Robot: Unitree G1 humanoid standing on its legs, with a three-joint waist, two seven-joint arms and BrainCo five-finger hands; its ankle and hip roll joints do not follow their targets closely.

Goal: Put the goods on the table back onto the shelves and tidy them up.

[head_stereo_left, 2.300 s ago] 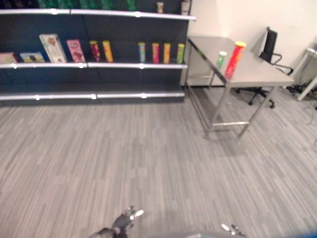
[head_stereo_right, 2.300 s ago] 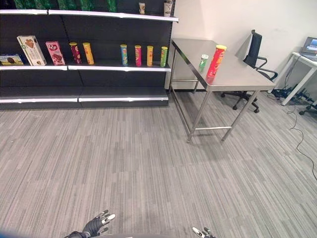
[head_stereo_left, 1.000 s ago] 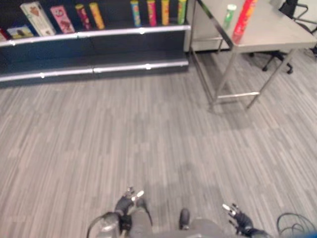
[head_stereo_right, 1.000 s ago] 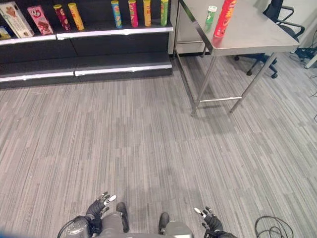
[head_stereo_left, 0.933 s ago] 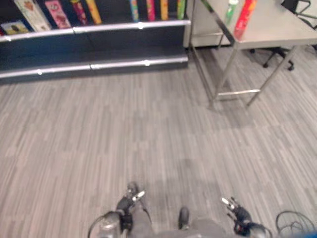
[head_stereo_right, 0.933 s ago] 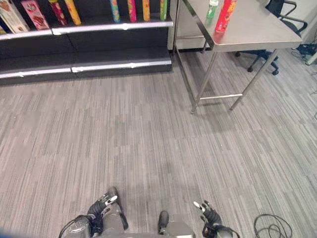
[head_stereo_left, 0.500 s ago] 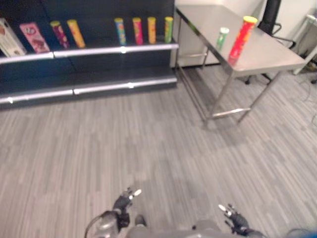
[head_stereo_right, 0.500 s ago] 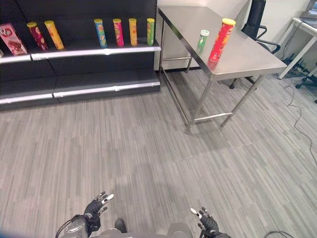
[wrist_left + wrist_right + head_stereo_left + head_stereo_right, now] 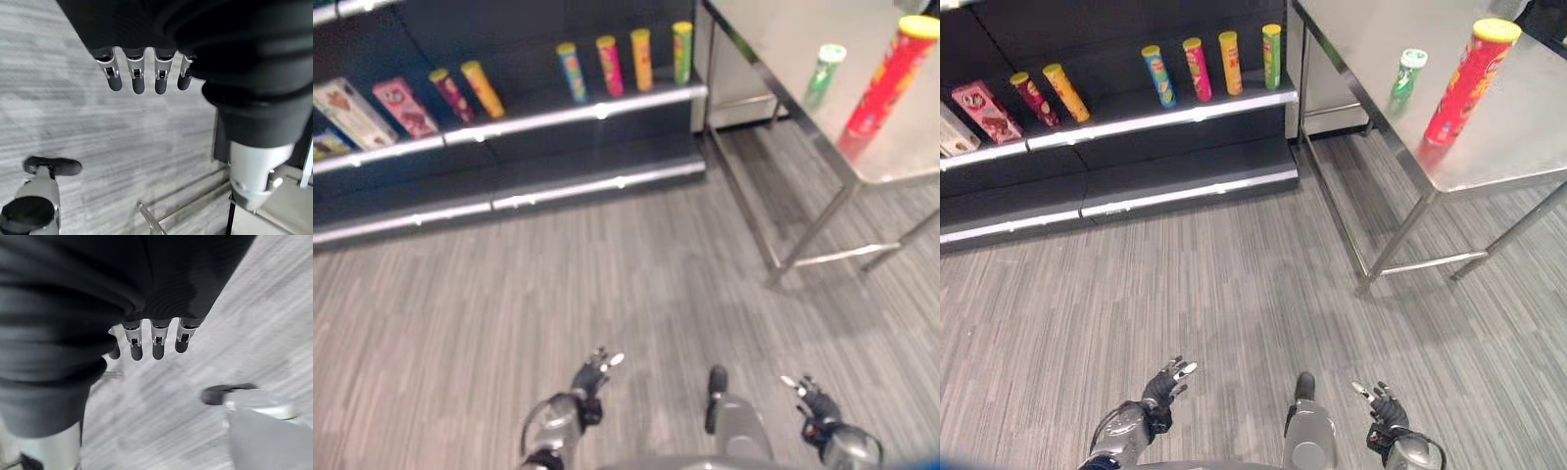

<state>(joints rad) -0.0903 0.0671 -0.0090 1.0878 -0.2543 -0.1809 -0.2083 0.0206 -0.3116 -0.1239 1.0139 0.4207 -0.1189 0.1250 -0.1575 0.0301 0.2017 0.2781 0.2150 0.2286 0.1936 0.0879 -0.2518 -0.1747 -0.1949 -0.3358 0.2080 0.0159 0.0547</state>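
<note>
Dark shelving unit (image 9: 1136,147) runs across 10–12 o'clock, w/ a steel table (image 9: 1528,137) at 2 o'clock, just beside its end. On the table: tall red can (image 9: 1465,82), upright, and a short green can (image 9: 1406,73) near it (both apart, not touching). Shelf holds a row of slim cans (image 9: 1200,64) plus a pink box (image 9: 984,110). Left hand (image 9: 1163,387) at 7 o'clock, right hand (image 9: 1381,406) at 5 – both high over the floor, fingers straight & spread, holding nothing.
</note>
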